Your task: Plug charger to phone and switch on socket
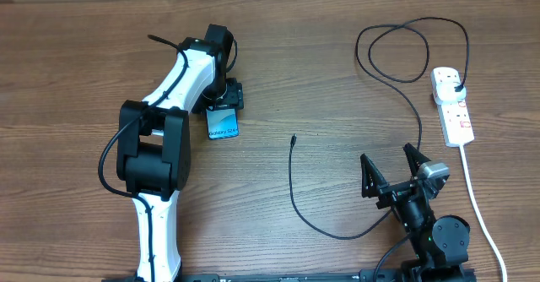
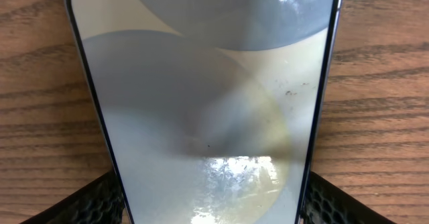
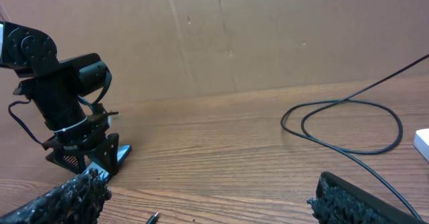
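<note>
The phone (image 1: 223, 127), light blue with dark text, lies on the table, and its screen fills the left wrist view (image 2: 208, 83). My left gripper (image 1: 226, 98) is shut on the phone's far end, with a finger on each long edge (image 2: 214, 200). The charger's black cable (image 1: 292, 185) lies loose; its small tip (image 1: 293, 138) rests on the wood and shows in the right wrist view (image 3: 153, 217). Its plug head (image 1: 456, 87) sits in the socket (image 1: 452, 106). My right gripper (image 1: 391, 169) is open and empty above the cable, right of the tip (image 3: 211, 210).
The cable makes a loop (image 1: 405, 54) at the back right, also in the right wrist view (image 3: 348, 127). The socket's thick white cord (image 1: 474, 199) runs toward the front edge past the right arm. A cardboard wall (image 3: 221, 36) stands behind the table.
</note>
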Robot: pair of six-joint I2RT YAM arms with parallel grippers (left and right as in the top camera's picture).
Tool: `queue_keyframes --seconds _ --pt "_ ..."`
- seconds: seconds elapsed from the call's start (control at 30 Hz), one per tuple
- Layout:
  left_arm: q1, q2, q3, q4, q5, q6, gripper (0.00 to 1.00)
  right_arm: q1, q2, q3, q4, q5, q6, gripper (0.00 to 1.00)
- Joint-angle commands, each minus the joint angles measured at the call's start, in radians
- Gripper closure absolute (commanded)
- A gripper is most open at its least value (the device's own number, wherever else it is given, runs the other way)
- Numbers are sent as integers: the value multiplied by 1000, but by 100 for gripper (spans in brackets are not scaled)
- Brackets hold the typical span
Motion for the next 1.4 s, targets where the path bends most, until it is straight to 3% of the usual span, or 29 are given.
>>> queue_keyframes --seconds 0.0,0.23,0.5,1.0,1.23,1.37 --pt "40 251 -117 26 112 71 34 2 -9 -11 3 -6 -4 0" --pt "40 251 -28 -58 195 158 39 2 -9 -11 3 -6 -4 0" --pt "41 216 49 -123 383 234 38 2 -9 -11 2 -6 -4 0" --pt "42 141 49 -132 964 368 37 2 -9 -11 2 -6 -4 0" --pt "42 141 49 -140 1012 371 36 2 -9 -11 3 -6 -4 0" --pt "42 141 49 -171 1087 444 36 2 -9 -11 5 -43 3 0"
